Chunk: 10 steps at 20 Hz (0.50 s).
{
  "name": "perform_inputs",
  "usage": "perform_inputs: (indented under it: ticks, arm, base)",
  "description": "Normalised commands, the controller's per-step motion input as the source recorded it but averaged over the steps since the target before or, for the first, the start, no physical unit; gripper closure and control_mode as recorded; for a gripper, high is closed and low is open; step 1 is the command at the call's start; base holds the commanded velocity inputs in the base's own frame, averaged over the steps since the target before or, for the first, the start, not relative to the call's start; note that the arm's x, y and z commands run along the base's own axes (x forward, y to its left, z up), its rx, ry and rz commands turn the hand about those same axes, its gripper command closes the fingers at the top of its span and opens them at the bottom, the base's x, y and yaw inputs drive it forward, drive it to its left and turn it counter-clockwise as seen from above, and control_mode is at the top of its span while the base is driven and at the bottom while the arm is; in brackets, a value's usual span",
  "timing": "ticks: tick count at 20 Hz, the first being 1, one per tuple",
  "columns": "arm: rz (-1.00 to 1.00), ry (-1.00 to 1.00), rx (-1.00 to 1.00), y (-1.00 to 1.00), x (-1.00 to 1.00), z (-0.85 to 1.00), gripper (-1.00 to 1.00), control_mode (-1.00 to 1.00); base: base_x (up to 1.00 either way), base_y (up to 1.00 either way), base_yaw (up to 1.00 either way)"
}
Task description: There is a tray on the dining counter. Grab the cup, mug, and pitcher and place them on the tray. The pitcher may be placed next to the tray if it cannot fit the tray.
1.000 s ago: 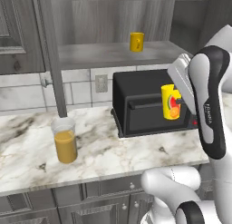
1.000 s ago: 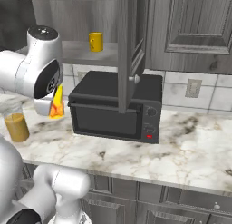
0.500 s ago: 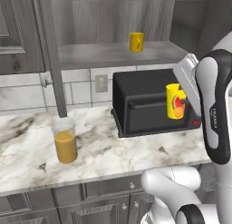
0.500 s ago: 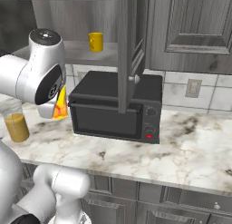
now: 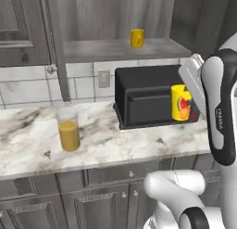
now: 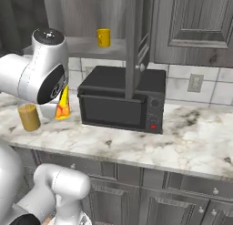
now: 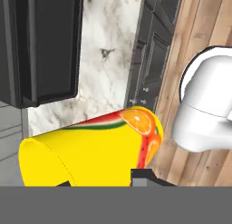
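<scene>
My gripper (image 7: 103,180) is shut on the cup (image 7: 90,153), a bright-yellow tumbler with a red-orange fruit mark. I hold it in the air in front of the microwave, above the worktop's front edge. The cup (image 5: 181,103) hangs beside my forearm, and the arm half hides the cup (image 6: 63,105) in the right base view. The squat golden mug (image 5: 136,38) (image 6: 103,37) stands on the open shelf above the microwave. Left of the microwave, the glass pitcher (image 5: 68,130) (image 6: 29,117) with orange liquid stands on the worktop. The tray and the dining counter are out of view.
A black microwave (image 5: 148,96) (image 6: 120,99) sits on the marble worktop (image 5: 102,149) against the tiled wall. An open cabinet door edge (image 6: 134,42) hangs above the microwave. Wooden floor (image 7: 199,46) and dark drawer fronts lie below the cup.
My arm has carried the cup a little to the right across the microwave's front. The mug and the pitcher have not moved.
</scene>
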Motion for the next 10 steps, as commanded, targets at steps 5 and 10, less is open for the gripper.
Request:
perform_inputs:
  ticks: [5, 10]
  arm:
    - [0.00, 0.00, 0.00, 0.00, 0.00, 0.00, 1.00, 1.00]
    - [0.00, 0.00, 0.00, 0.00, 0.00, 0.00, 1.00, 1.00]
  base:
    - [-0.88, -0.01, 0.49]
    - [-0.59, 0.00, 0.79]
